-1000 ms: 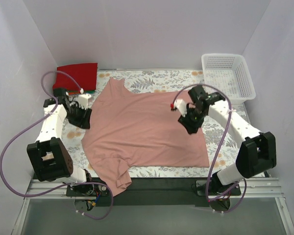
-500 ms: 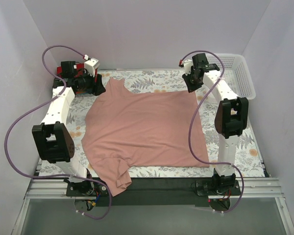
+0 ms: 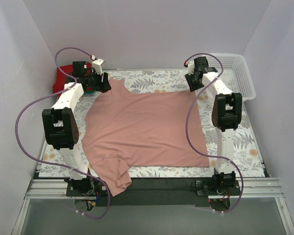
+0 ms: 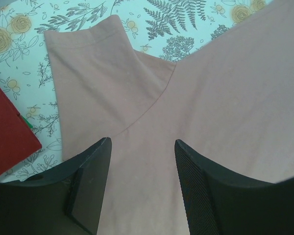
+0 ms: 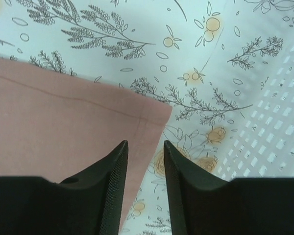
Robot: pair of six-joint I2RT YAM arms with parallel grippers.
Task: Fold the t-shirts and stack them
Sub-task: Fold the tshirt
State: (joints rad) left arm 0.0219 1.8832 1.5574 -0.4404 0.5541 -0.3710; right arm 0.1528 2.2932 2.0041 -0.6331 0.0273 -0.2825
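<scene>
Both arms have swung out from mid-shirt to the far edge of the counter. The left hand, fingers apart, hangs over a sleeve of the spread pink t-shirt. The right hand, also apart and empty, hangs over its far-right hem corner, probably to start a fold. The red folded t-shirt crowds the far-left corner and the basket the far-right.
</scene>
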